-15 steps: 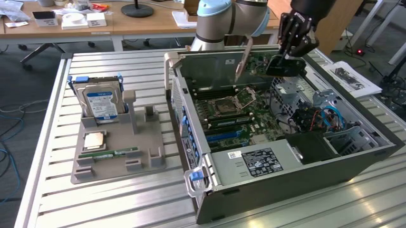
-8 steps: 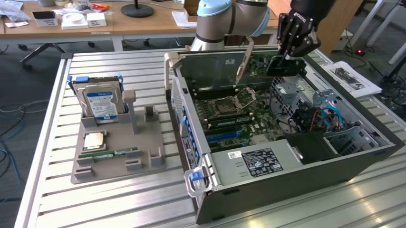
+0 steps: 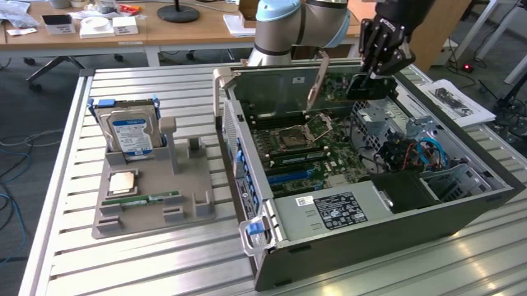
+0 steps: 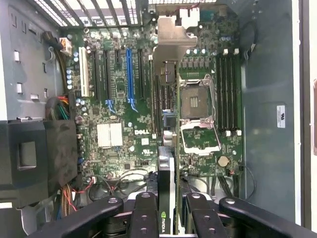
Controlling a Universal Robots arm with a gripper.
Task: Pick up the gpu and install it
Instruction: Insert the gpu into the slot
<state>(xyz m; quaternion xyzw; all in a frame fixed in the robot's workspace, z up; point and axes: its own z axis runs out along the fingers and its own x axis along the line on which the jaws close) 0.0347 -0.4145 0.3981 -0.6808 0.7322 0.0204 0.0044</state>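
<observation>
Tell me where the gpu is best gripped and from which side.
Grip the gpu across its thin flat faces at the upper edge, coming from above, as the gripper does: it hangs edge-on, lower edge free toward the motherboard slots.

The open computer case (image 3: 461,216) lies on its side on a slatted metal table (image 3: 140,265), with the motherboard (image 3: 317,154) exposed. The gripper (image 3: 377,73) hangs over the far end of the case, fingers clamped on the top edge of the gpu (image 3: 366,88), which is upright over the board; contact with the board cannot be judged. At the exterior view's left, a grey holder (image 3: 148,216) beside the case carries an upright hard drive (image 3: 132,134), a processor chip (image 3: 122,182) and a green memory stick (image 3: 153,199).
</observation>
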